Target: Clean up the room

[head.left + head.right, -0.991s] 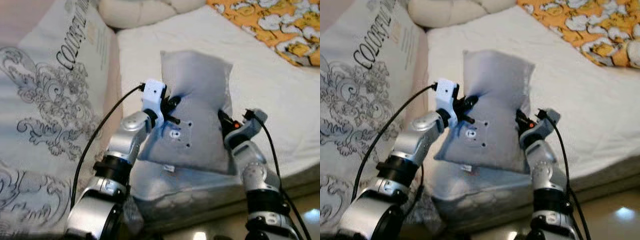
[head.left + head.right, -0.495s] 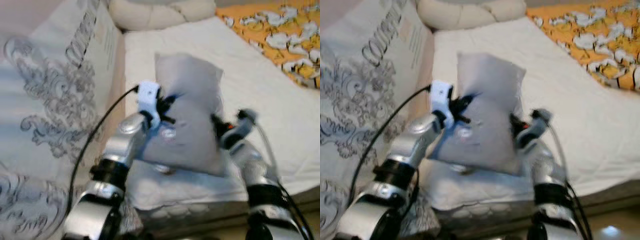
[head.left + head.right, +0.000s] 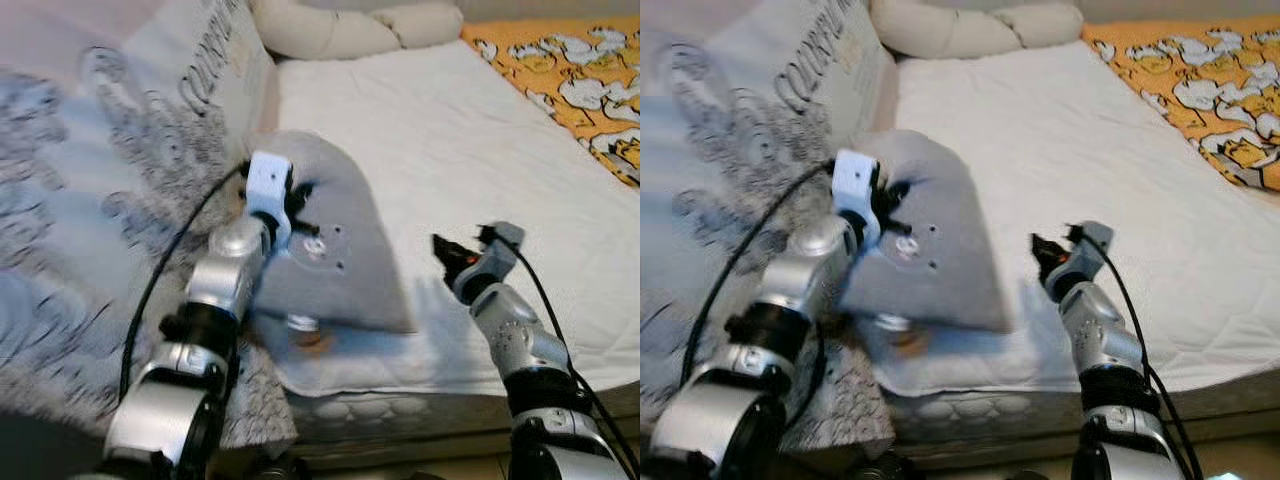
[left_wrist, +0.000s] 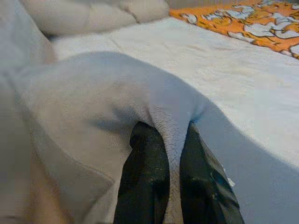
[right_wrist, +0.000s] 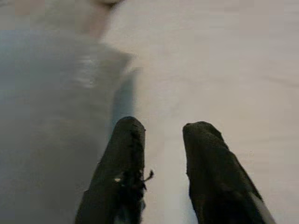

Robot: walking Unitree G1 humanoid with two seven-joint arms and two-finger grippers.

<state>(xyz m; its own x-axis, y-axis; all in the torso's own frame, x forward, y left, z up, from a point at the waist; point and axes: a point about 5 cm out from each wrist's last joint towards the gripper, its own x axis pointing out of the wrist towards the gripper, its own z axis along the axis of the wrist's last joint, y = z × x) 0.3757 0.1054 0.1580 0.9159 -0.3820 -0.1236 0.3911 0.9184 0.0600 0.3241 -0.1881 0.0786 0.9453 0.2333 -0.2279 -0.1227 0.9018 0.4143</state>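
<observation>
Two end effectors show over the white bed (image 3: 450, 150) — the left end effector (image 4: 170, 154) pinches a fold of the grey pillow (image 3: 335, 250), held tilted above the mattress edge beside a patterned cushion (image 3: 100, 200), while the right end effector (image 5: 161, 140) hovers unclenched, gripping nothing, just beside it.

Arms: you see two silver, jointed limbs with black bands at the joints.
Left wrist: your left arm (image 3: 225, 285) carries a white box-shaped module.
Right wrist: your right arm (image 3: 515, 335) ends in a grey housing with a small red-orange mark.
Cables: a black cable loops along each arm.
Fingers: both grippers' fingers (image 5: 122, 175) are long, black and round-tipped.
</observation>
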